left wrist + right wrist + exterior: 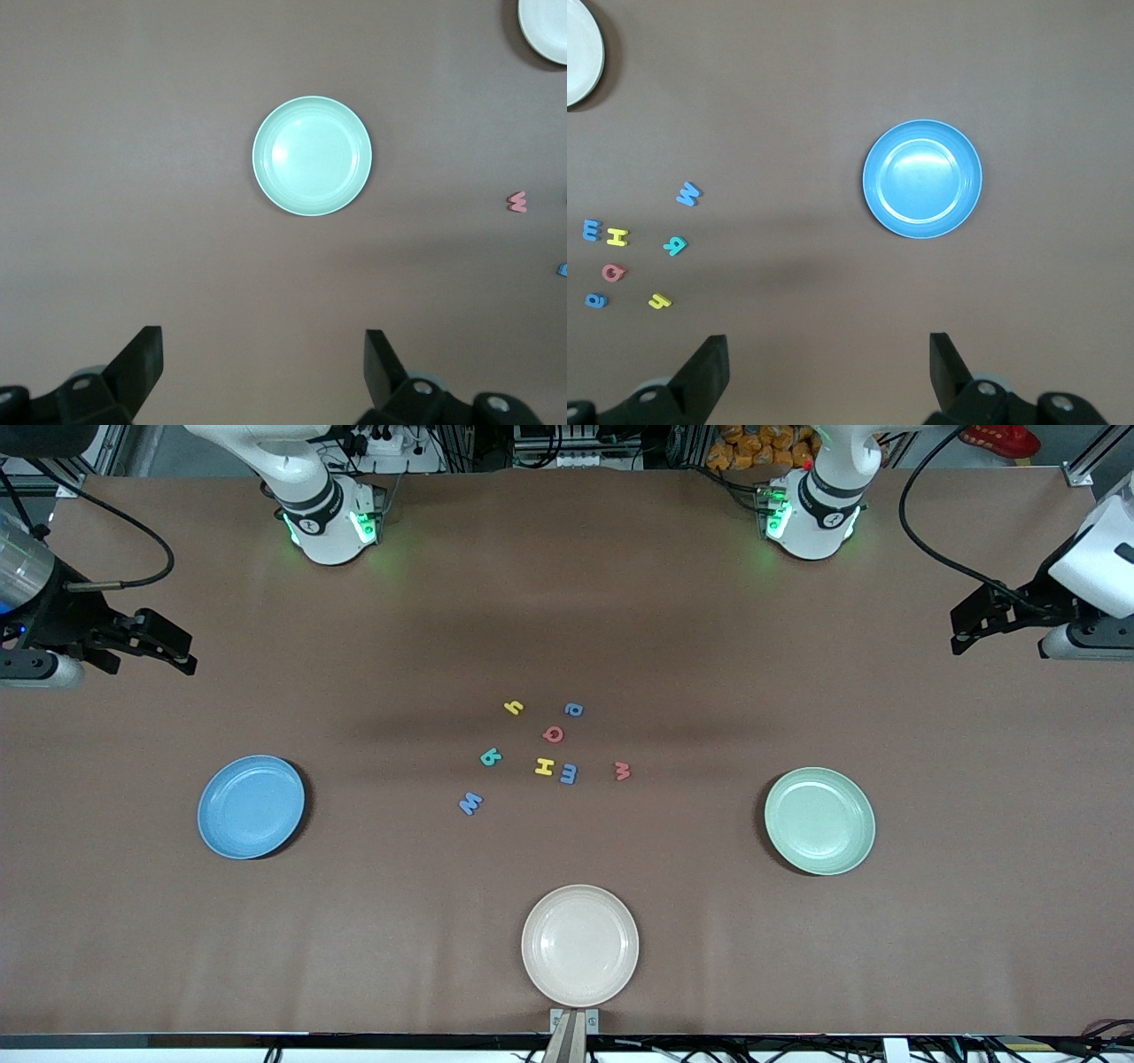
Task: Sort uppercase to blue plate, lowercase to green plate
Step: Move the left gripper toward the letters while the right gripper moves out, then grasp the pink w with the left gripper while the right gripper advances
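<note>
1. Table (567, 602): brown, holds everything.
2. Blue plate (252, 807) sits toward the right arm's end, empty. Green plate (819, 820) toward the left arm's end, empty. Beige plate (580, 944) between them, nearest the front cam.
3. Right gripper (182, 657) hangs over the table edge at the right arm's end, fingers spread wide, nothing held; waits. Left gripper (961, 633) same at the left arm's end, fingers apart, empty.
4. Letters clustered mid-table, none on a plate. Uppercase: yellow H (544, 766), red Q (553, 733), teal R (490, 757), blue W (470, 803).
5. Lowercase: yellow h (513, 708), blue a (574, 709), blue m (569, 773) just beside H, red w (622, 771) closest to green plate.
</note>
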